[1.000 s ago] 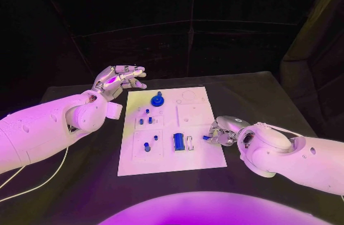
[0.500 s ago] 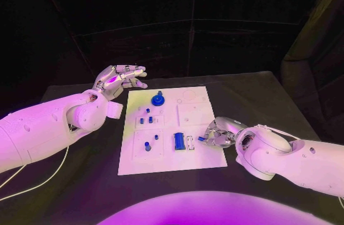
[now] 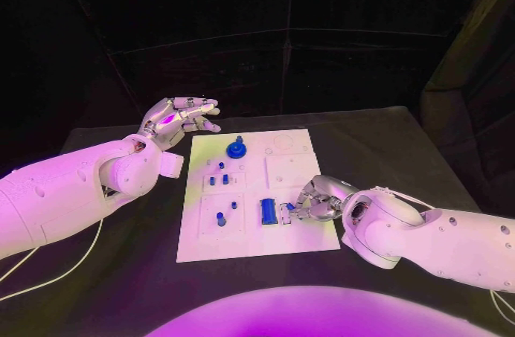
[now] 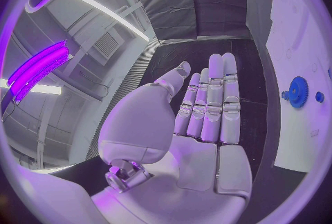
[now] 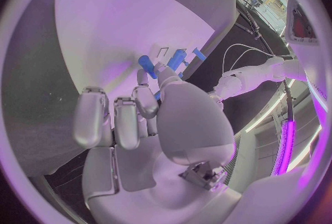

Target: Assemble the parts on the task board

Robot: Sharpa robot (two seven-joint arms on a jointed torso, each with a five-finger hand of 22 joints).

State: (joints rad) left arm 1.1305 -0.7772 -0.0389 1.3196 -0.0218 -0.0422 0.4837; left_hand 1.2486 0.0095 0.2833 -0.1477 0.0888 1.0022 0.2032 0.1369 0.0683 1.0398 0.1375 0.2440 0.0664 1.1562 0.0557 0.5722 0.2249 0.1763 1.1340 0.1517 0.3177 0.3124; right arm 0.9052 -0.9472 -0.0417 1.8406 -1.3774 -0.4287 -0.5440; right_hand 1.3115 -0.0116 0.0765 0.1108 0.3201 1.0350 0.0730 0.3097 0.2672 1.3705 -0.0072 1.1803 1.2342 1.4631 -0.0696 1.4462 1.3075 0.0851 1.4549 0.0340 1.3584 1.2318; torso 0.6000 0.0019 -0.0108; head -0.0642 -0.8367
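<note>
White task board (image 3: 295, 236) lies between both hands. Left hand (image 3: 177, 119) hovers past its far corner, fingers straight, together, holding nothing. Right hand (image 3: 315, 201) pinches a small blue part (image 3: 289, 207) just beside the blue cylinder (image 3: 266, 211).

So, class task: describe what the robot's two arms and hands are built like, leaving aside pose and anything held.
Both arms have smooth, rounded white shells with bulging joint housings. Each ends in a silver metallic hand: the left hand and the right hand. The fingers are segmented, with pale rounded tips, above a broad pale palm. A thin light cable trails beneath the left arm. No markings are legible.
</note>
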